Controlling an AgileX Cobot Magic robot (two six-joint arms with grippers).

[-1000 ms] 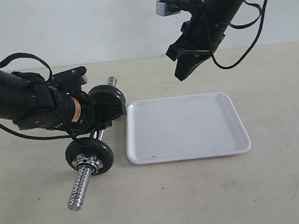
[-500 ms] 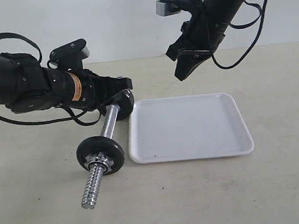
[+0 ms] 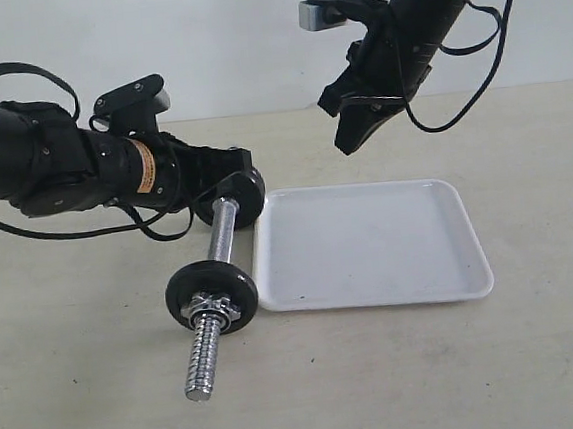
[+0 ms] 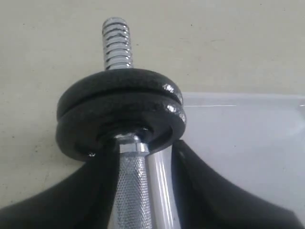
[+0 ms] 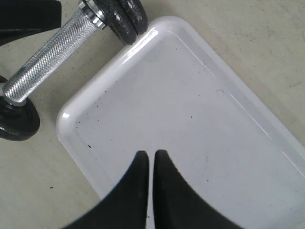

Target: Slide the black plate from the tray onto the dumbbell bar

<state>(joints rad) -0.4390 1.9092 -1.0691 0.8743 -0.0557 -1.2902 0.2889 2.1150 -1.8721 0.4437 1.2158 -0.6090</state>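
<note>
The dumbbell bar point(image 3: 223, 235) lies on the table beside the white tray point(image 3: 369, 242), its far end touching the tray's corner. Two black plates point(image 3: 235, 197) sit stacked on the bar's far end and another black plate point(image 3: 213, 296) sits near its threaded front end. My left gripper point(image 3: 234, 165) is open, its fingers standing apart on either side of the knurled bar point(image 4: 131, 191), just behind the stacked plates point(image 4: 119, 109). My right gripper point(image 3: 346, 144) hangs shut above the tray's back left part point(image 5: 190, 109). Nothing lies in the tray.
The tray's rim point(image 4: 159, 181) shows between the bar and one left finger. The right arm's cable hangs behind the tray point(image 3: 476, 87). A pale wall bounds the far side of the beige table.
My left gripper has opened and let go of the bar. The bar has shifted right and now rests against the tray, which has slid slightly right. The right arm has not moved.
</note>
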